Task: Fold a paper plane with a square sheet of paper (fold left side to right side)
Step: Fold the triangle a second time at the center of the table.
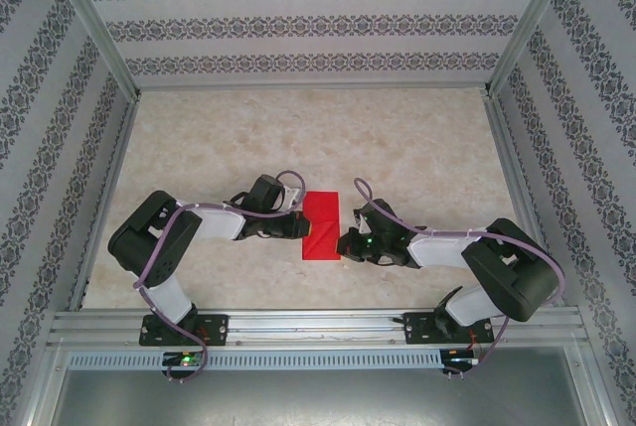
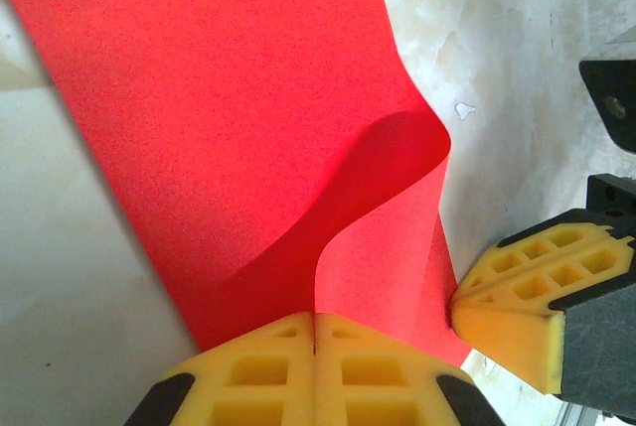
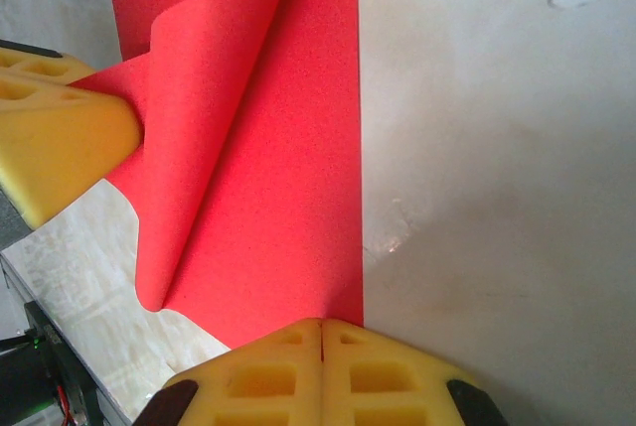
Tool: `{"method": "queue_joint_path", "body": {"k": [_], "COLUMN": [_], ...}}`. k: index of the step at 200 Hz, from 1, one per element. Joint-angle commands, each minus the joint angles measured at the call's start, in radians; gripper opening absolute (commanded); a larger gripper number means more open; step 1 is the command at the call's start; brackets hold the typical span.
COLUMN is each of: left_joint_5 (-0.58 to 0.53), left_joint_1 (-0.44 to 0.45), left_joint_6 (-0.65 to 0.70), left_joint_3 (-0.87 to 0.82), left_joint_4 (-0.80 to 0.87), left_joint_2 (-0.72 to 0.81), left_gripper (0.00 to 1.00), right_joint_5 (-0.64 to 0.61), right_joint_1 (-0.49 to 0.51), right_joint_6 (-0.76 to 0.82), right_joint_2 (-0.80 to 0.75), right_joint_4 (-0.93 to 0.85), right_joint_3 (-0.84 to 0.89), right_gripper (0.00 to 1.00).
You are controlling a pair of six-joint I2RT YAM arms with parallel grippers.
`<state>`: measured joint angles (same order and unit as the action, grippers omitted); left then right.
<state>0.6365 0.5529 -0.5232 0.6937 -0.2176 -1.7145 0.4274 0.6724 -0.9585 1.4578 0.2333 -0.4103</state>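
The square sheet of paper (image 1: 321,215) lies mid-table as a narrow red rectangle, folded over on itself. Its top layer curls up in a loose flap (image 2: 397,208). My left gripper (image 1: 301,230) is shut, and the flap's edge runs straight into the seam between its yellow pads (image 2: 315,319). From the right, my right gripper (image 1: 344,243) is shut with its tips resting on the paper's near corner (image 3: 323,325), where the sheet (image 3: 288,168) lies flat. The left fingers (image 3: 60,148) meet the raised flap, and the right fingers (image 2: 517,292) touch the paper's edge.
The marbled tabletop (image 1: 298,138) is ringed by patterned walls with metal frame posts. An aluminium rail (image 1: 318,327) carrying both arm bases runs along the near edge.
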Motion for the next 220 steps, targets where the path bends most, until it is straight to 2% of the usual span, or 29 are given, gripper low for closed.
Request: {"method": "queue_joint_path", "body": {"k": [1,220], "left_joint_5": [0.009,0.002], "left_joint_1": [-0.017,-0.019], "left_joint_6": [0.041,0.068], "left_joint_3": [0.033,0.061], "left_joint_4": [0.017,0.067], "left_joint_2": [-0.014,-0.06], "left_gripper": [0.0,0.0], "right_joint_5": [-0.027,-0.027], "right_joint_1": [0.013,0.013], "right_joint_6": [0.026,0.027], "right_joint_2": [0.036,0.036], "right_joint_4": [-0.071,-0.071], "right_joint_3": [0.01,0.005], "right_gripper": [0.0,0.0]}}
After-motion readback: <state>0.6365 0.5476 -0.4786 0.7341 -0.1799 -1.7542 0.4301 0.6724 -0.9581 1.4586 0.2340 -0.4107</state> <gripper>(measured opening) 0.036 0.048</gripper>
